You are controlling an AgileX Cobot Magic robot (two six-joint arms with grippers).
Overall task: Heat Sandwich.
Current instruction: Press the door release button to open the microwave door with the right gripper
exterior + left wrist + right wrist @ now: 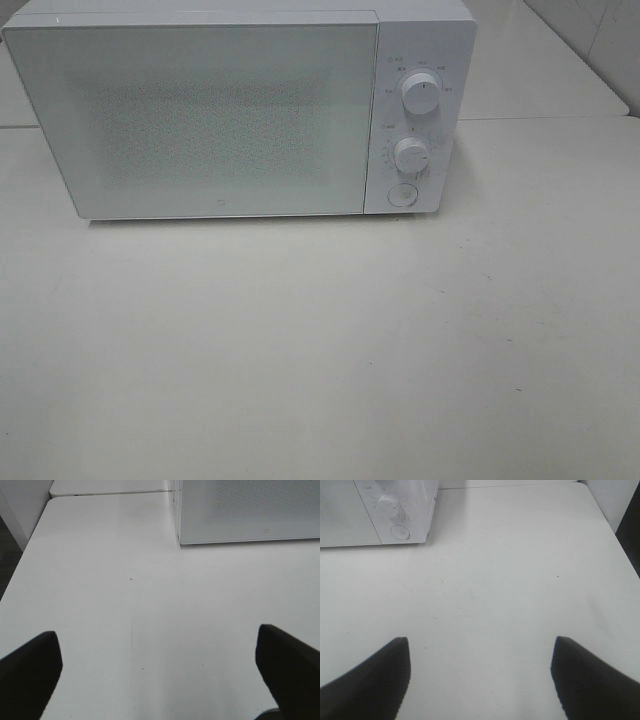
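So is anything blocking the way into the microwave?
Yes: the microwave door is shut, so nothing can go in yet. No sandwich shows in any view. The left gripper and right gripper hang open over the table, with nothing visible between them and the door.

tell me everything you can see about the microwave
The microwave is a white box, glossy like plastic or painted metal, standing upright on the pale table with its front toward the high camera. Its wide door is shut, and a dotted screen hides the inside. The control panel beside the door carries an upper knob, a lower knob and a round button below them. Only the table touches it.
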